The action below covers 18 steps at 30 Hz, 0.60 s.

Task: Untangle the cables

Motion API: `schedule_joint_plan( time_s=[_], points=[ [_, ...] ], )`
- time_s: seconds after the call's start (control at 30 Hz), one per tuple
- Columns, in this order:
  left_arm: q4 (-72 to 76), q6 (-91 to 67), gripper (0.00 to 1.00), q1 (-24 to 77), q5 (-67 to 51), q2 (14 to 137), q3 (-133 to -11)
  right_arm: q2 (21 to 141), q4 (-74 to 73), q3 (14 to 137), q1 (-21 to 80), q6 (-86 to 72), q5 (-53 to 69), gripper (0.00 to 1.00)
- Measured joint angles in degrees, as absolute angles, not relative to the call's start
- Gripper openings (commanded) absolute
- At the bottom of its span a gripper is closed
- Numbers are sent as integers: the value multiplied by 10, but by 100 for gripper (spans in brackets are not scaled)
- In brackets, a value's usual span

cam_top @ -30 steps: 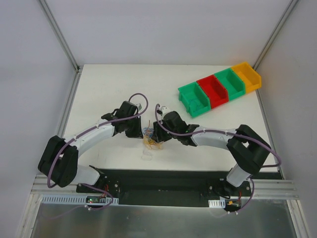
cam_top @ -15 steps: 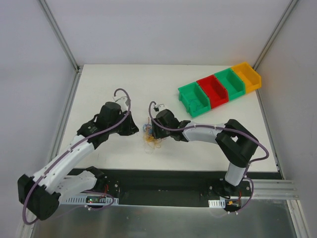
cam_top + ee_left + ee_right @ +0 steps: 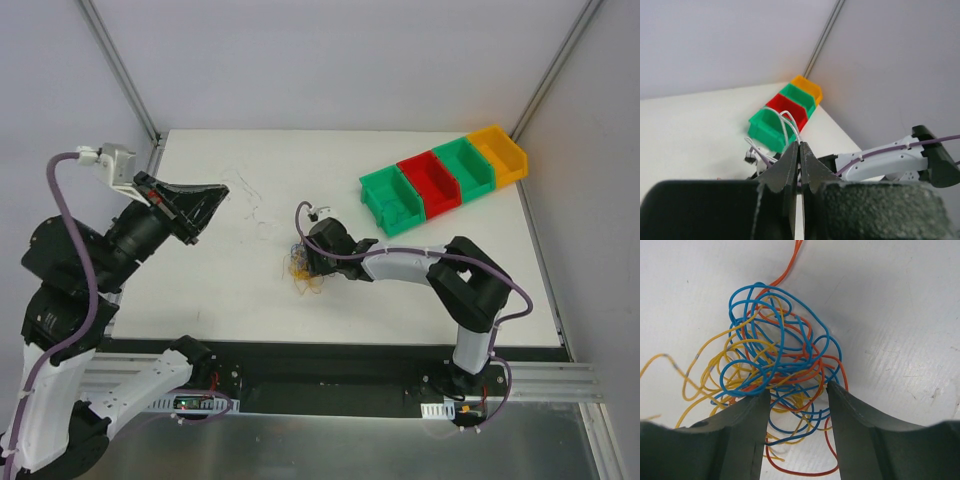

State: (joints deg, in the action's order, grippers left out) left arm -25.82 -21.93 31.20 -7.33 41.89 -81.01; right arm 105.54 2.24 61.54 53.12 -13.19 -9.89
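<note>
The cables (image 3: 775, 365), a small knot of blue, orange and yellow wire, are lying on the white surface (image 3: 250, 290) near its middle, just in front of the right arm's wrist. The right gripper (image 3: 797, 392) is coming down over the near side of the knot (image 3: 303, 272), its jaws standing apart and straddling a bunch of loops, with no squeeze showing.

A white strand (image 3: 786, 124) is being pinched in the left gripper (image 3: 800, 149), whose jaws are pressed together on it. That gripper (image 3: 212, 197) is hanging high above the surface, well to the left of the knot. In the overhead view the strand is showing only as a faint line running from there down and rightward toward the tangle. Whether its far end is free of the knot is too fine to tell.

The knot is therefore lying to the right of and below the left gripper, with the strand's length along the line between them. The right arm is by far the nearer one. A further draw would likely need to run leftward and upward along that line while the right gripper pins the rest.

A row of green, red, green and yellow bins (image 3: 440, 180) is sitting at the far right.
</note>
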Motion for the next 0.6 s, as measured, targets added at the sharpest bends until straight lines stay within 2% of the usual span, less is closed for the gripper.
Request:
schedule_joint_plan(
  time_s=[0.1,0.23,0.37,0.6],
  points=[
    [-256,-217,0,312,-70,420,-844,1051,18,615,531,-125,-99,66],
    [-261,-229,0,312,-61,432,-848,978,-7,583,531,-112,-97,94],
    [-259,-243,0,312,-64,456,-832,781,-34,526,531,-88,-95,97],
    [-209,-271,0,312,-180,508,-757,564,-42,483,512,-39,-25,100]
  ],
)
